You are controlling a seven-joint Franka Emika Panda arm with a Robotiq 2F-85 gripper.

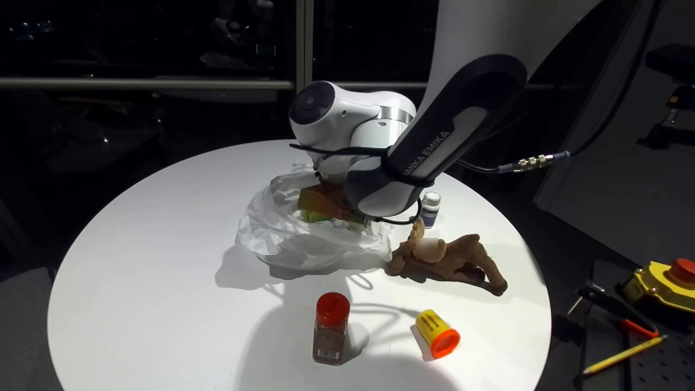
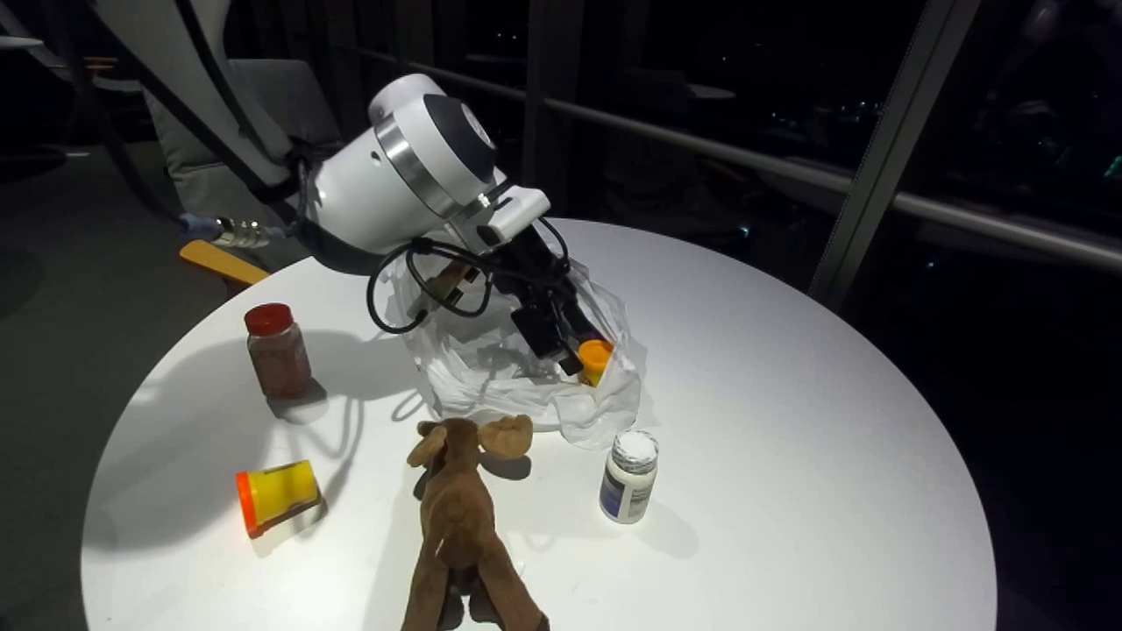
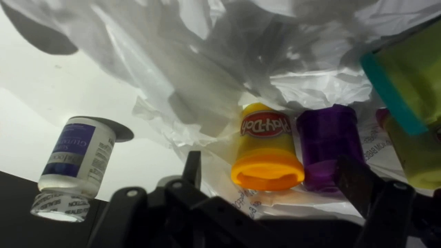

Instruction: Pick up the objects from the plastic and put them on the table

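The plastic is a wrinkled whitish bag (image 1: 271, 233) lying spread on the round white table (image 1: 146, 260). Inside it, in the wrist view, are objects: a yellow Play-Doh tub with an orange lid (image 3: 267, 144), a purple tub (image 3: 327, 134) beside it, and a yellowish tub (image 3: 410, 155) and a teal-edged box (image 3: 392, 93) at right. My gripper (image 3: 271, 174) is open over the bag. The orange-lidded tub sits in view between its fingers, not gripped. One finger overlaps the purple tub; I cannot tell whether they touch. An exterior view shows the orange lid (image 2: 596, 353) at the fingertips.
Outside the bag on the table are a brown plush moose (image 2: 460, 517), a white bottle (image 2: 628, 478), a red-capped jar (image 1: 330, 331) and a yellow tub with a red-orange lid (image 1: 437, 334). The bottle and moose are close to the bag's edge.
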